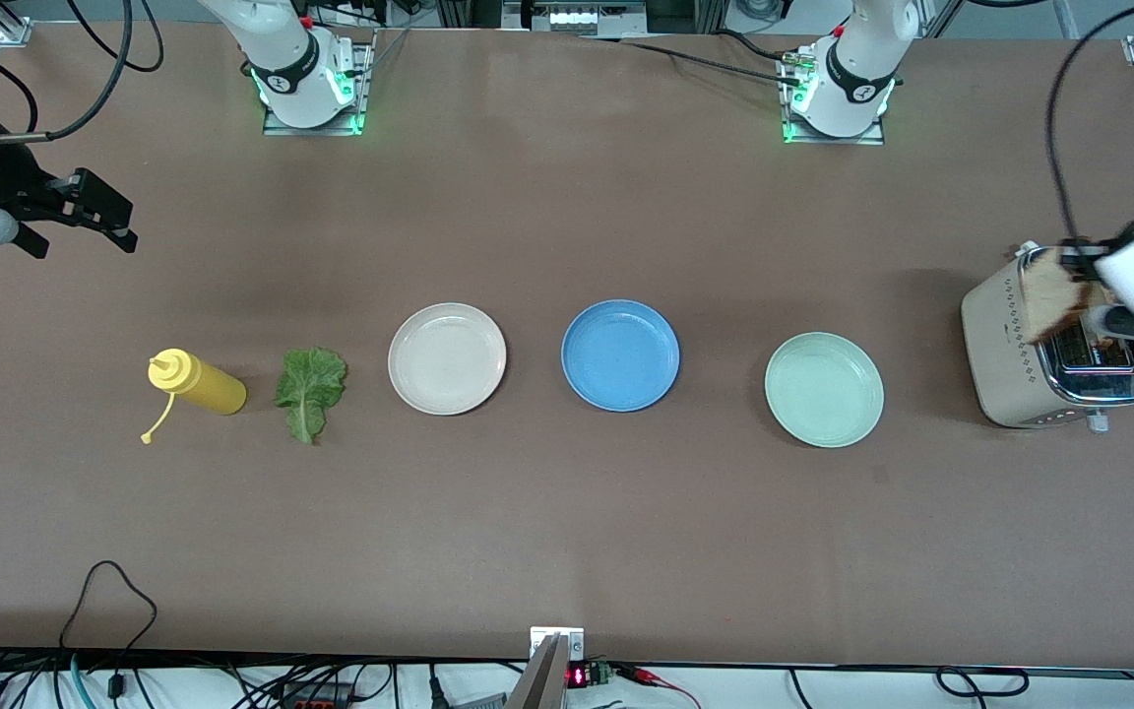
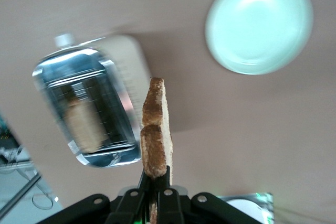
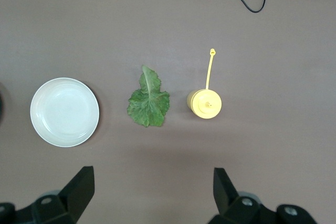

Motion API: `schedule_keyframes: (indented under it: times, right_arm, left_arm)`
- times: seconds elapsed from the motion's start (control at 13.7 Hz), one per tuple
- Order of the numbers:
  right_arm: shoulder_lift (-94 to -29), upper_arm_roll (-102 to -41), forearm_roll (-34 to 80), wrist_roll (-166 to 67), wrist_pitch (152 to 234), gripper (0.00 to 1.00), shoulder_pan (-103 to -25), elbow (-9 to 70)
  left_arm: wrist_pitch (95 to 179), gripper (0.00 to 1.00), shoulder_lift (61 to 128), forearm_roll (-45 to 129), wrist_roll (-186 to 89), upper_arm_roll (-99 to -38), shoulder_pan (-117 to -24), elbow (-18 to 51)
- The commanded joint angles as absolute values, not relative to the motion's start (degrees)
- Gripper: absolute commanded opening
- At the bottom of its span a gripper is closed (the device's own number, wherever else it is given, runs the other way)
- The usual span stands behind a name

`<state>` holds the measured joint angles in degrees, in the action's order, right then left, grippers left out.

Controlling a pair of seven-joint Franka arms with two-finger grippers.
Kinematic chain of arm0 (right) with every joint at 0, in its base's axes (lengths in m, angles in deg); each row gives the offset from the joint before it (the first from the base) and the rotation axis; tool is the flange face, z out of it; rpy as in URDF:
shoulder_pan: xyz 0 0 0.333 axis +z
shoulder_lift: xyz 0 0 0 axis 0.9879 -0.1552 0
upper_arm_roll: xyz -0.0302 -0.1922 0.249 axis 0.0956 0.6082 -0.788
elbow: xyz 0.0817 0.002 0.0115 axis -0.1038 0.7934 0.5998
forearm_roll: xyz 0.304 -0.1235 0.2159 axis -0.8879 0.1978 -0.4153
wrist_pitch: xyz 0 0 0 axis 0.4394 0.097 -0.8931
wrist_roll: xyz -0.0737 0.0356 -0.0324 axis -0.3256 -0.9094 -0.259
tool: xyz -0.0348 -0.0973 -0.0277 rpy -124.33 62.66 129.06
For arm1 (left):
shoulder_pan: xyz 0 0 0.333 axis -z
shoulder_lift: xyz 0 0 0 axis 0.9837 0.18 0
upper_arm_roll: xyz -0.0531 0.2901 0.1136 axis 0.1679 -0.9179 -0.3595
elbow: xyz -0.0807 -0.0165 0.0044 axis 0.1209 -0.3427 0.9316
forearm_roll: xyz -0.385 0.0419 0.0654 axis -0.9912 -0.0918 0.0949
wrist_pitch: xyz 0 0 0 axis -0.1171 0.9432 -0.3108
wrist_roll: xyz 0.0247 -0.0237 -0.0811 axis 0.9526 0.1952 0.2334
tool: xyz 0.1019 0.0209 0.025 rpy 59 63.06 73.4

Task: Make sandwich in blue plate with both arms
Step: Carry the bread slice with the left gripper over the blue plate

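The blue plate (image 1: 620, 354) lies bare at the table's middle, between two other plates. My left gripper (image 1: 1084, 291) (image 2: 156, 179) hangs over the toaster (image 1: 1044, 359) (image 2: 89, 106), shut on a slice of toasted bread (image 1: 1052, 303) (image 2: 156, 129) held upright by its edge. A second slice (image 2: 81, 124) shows inside the toaster's slot. The green lettuce leaf (image 1: 310, 391) (image 3: 149, 100) lies flat toward the right arm's end. My right gripper (image 1: 85, 236) (image 3: 152, 178) waits open and empty, up over the table at that end.
A cream-white plate (image 1: 447, 357) (image 3: 64, 112) lies between the lettuce and the blue plate. A mint-green plate (image 1: 824, 389) (image 2: 259, 23) lies between the blue plate and the toaster. A yellow squeeze bottle (image 1: 198, 382) (image 3: 205, 103) stands upright beside the lettuce.
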<state>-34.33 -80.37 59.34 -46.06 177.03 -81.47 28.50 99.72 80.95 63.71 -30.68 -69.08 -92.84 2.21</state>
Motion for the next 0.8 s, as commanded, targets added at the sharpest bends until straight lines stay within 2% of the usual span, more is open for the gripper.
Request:
schedule_keyframes:
  times: [0.0,0.44,0.73]
  right_arm:
    - [-33.7,-80.6,59.6,-46.9,176.4,1.0,-81.9,28.1]
    - [-33.8,-80.6,59.7,-46.8,176.4,1.0,-81.9,28.2]
    - [-33.8,-80.6,59.7,-46.8,176.4,1.0,-81.9,28.3]
  left_arm:
    - [98.4,0.01,86.6,58.9,-36.5,-64.7,-90.0,0.7]
    - [112.1,0.0,95.8,30.5,-44.8,-64.7,-86.1,2.4]
    - [128.7,0.0,97.8,11.9,-41.0,-64.4,-82.2,12.2]
